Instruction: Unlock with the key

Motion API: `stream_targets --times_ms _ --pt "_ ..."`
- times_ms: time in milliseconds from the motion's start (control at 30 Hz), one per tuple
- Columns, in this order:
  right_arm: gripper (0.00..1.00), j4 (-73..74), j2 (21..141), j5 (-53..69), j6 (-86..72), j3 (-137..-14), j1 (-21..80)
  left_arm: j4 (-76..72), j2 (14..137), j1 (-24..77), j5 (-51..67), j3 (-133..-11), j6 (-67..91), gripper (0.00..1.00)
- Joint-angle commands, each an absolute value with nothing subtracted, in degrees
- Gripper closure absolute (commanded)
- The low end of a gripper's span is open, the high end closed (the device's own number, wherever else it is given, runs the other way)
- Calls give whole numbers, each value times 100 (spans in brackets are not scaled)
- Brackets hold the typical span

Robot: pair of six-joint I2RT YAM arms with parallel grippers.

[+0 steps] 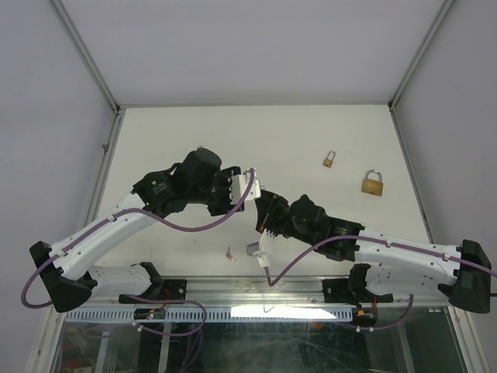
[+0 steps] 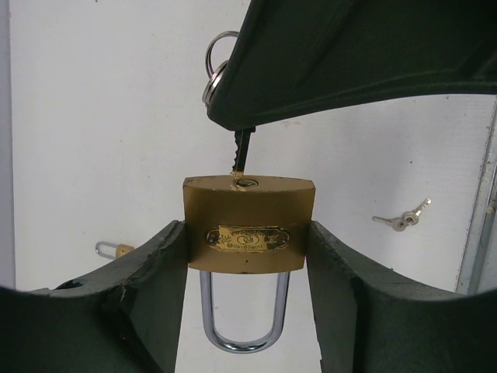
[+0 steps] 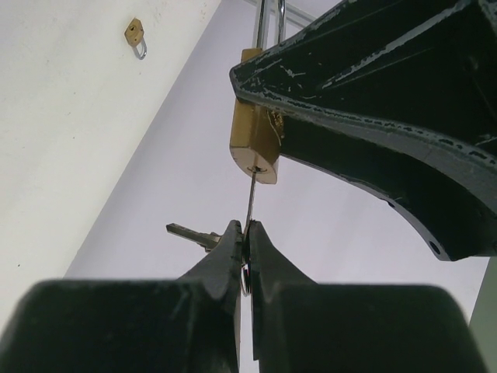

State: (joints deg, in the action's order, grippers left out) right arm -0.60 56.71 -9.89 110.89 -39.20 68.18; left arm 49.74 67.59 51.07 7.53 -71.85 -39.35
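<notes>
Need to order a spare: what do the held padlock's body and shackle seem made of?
The golden rectangular padlock body looks like brass, satin-finished: warm yellow with a dull sheen. Its silver U-shaped shackle looks like chromed or polished steel, judging by mirror-bright highlights.

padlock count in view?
3. The gripped padlock sits in the left tool, off the table. A small padlock and a larger padlock lie far right. The arms may hide more.

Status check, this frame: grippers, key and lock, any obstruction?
Left gripper clamped on brass padlock, shackle shut. Right gripper shut on key, tip at the keyhole. Nothing between key and lock.
</notes>
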Motion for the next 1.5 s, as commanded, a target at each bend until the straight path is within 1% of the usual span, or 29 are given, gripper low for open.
stream_targets --times_ms 0,567,900,1167,1467 --pt "100 -283 5661 -1084 11158 -4017 6894 4535 6736 5168 835 -7559 -3740 100" --pt "100 -3 5565 -1028 11239 -3877 6929 4561 6794 5165 821 -7624 -3717 100" --pt "100 -197 5575 -1010 11241 -3926 6968 4559 6903 5168 1064 -7686 -3647 100" --pt "100 -346 5677 -1000 11252 -4012 7062 4465 7101 5172 1463 -7818 -3204 100" --pt "100 -295 5711 -809 11331 -4104 7193 4455 7055 5168 1367 -7799 -3354 100"
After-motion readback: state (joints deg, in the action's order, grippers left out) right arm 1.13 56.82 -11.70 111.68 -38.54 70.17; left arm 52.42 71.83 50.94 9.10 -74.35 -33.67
